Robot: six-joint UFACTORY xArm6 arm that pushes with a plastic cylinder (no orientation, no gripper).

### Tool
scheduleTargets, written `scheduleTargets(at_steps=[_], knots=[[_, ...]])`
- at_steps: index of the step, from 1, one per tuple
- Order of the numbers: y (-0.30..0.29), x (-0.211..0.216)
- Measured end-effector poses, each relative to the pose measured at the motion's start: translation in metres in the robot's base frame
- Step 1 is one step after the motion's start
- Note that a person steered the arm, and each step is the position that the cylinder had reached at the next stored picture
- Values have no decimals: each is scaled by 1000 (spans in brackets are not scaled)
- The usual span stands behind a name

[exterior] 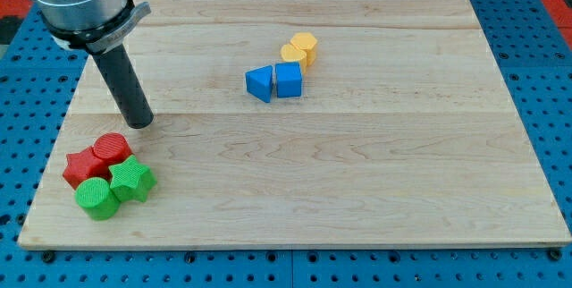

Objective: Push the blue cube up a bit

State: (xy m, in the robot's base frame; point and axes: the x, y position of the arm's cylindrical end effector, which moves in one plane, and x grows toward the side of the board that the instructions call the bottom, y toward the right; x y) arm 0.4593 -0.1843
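Tip [140, 123] of your dark rod sits at wooden bench [375, 172] left, just above the red cylinder [112, 148], well apart from the blue cube [289, 80] at upper centre; no claw shows.

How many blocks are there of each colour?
Blue: 2, the blue cube and a blue wedge
Yellow: 2
Red: 2
Green: 2
Total: 8
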Motion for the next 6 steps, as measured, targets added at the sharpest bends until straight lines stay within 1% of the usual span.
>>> scheduleTargets(at_steps=[2,3,4,5,6], knots=[[8,0],[72,-24],[125,-19],[153,5],[198,-11]])
